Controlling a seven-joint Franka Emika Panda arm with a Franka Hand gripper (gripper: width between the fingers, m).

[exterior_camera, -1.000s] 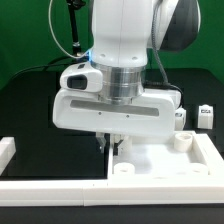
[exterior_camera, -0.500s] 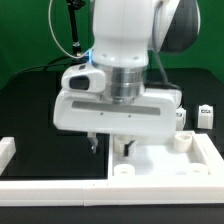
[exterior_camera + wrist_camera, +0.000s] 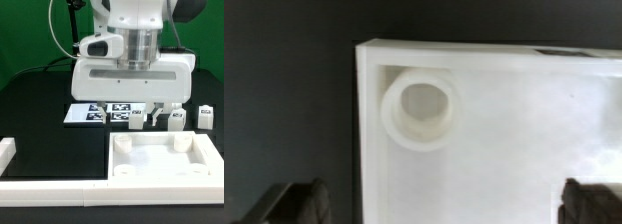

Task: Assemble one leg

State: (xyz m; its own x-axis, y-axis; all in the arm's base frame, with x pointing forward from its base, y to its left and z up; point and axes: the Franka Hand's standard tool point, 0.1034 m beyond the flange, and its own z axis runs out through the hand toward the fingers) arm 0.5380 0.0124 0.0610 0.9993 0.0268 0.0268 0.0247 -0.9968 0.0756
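Small white legs with black-and-white tags stand in a row behind the panel; one (image 3: 175,119) is near the middle and another (image 3: 207,116) is at the exterior view's right. The large flat white panel (image 3: 160,165) with round corner sockets lies in front of them. My gripper (image 3: 137,104) hangs above the panel's far edge, open and empty. In the wrist view my gripper (image 3: 441,205) has its dark fingertips (image 3: 295,200) wide apart, over the panel (image 3: 509,130) near a round corner socket (image 3: 420,110). Nothing is between the jaws.
The marker board (image 3: 98,113) lies on the black table behind the panel, near the exterior view's middle. A white tray wall (image 3: 50,195) runs along the front, with a raised end (image 3: 8,150) at the left. A black stand (image 3: 72,30) rises at the back.
My gripper has risen from just above the panel's far left corner and shifted toward the exterior view's right. The marker board and legs now show beneath it. It holds nothing.
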